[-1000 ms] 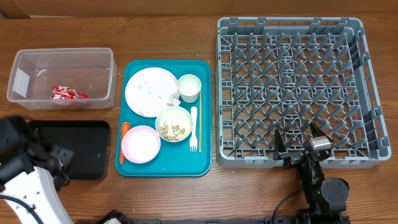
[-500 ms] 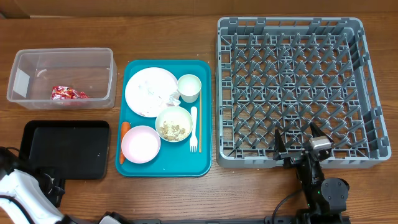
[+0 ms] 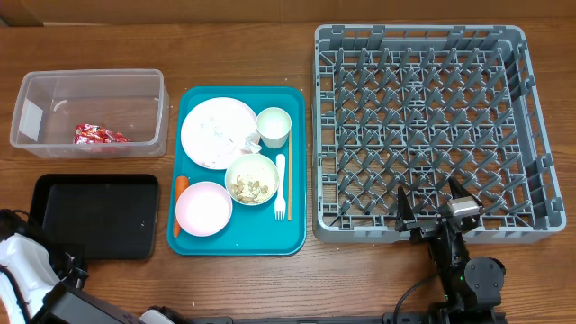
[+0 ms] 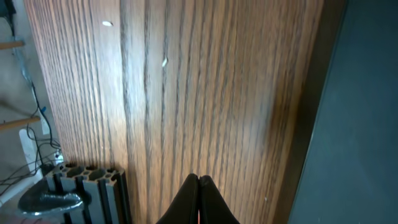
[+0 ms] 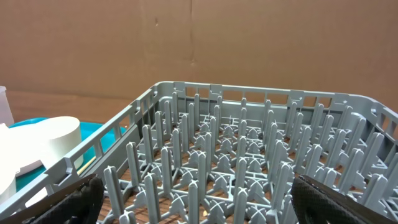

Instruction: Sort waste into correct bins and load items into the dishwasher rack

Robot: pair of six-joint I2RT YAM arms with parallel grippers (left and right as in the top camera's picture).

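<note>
Overhead: spotted crumpled napkin (image 3: 249,140) on plate (image 3: 211,126); needed left gripper (image 4: 199,186), pinched together, opened before reaching; noted right gripper (image 3: 430,209) splayed wide.

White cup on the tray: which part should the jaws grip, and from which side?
Probably its rim, from above: the white cup stands upright with its mouth open, so one jaw can go inside. Take the wall facing the rack, away from the napkin.

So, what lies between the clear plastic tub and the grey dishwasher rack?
The teal tray lies there, carrying the large white plate and the white cup at that height. The overhead view shows it.
</note>
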